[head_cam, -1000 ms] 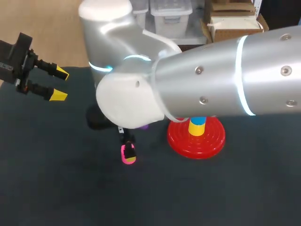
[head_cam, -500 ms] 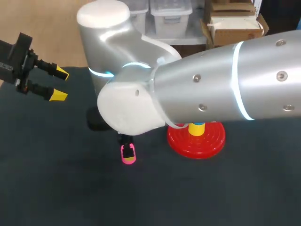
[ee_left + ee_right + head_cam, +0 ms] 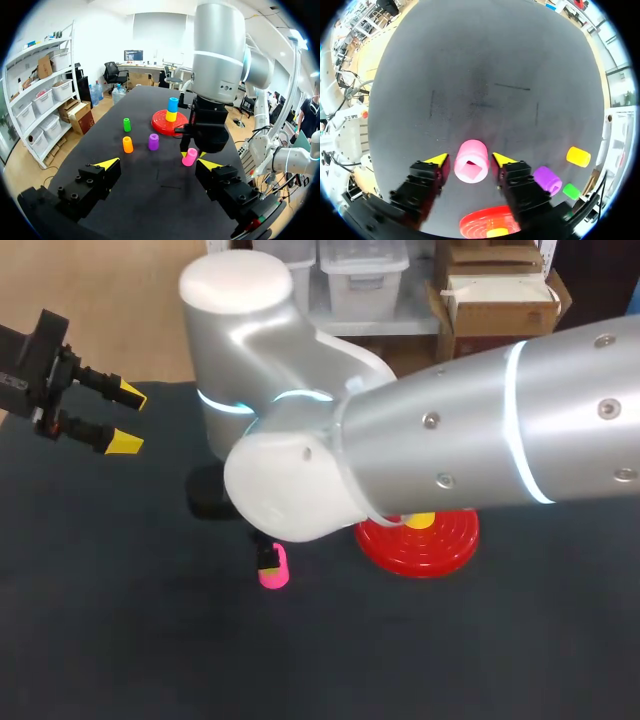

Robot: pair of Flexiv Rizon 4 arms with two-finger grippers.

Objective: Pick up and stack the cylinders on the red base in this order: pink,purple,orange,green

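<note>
A dark grey cloth-covered table [image 3: 120, 640] carries everything. The bulky silver right arm [image 3: 450, 460] comes in from the right and reaches past the middle, covering much of the round, ridged red plastic base [image 3: 440, 540], which stands right of centre with a short yellow cylinder [image 3: 171, 116] and a blue cylinder [image 3: 172, 104] stacked on its post. The black left gripper [image 3: 128, 419] hangs over the table's far left edge, well apart from all the pieces, its yellow-tipped fingers spread wide with nothing between them. The right gripper [image 3: 468, 160] is down near the table just beside the red base, and its two fingers are closing on opposite sides of the small pink plastic cylinder [image 3: 471, 162] — not yet a hold. That pink piece is a short, glossy, bright tube with rounded edges and a hollow end showing a squarish hole. The open end faces up toward the wrist camera, so its long axis runs close to vertical; from the left wrist view [image 3: 189, 157] it leans a little off upright. Whether its lower end touches the cloth cannot be told. Beyond it, away from the right arm, lie three more small upright pieces — a purple plastic cylinder [image 3: 153, 142] nearest the base, an orange plastic cylinder [image 3: 128, 144] just beside it, and a green plastic cylinder [image 3: 127, 124] farther back.
</note>
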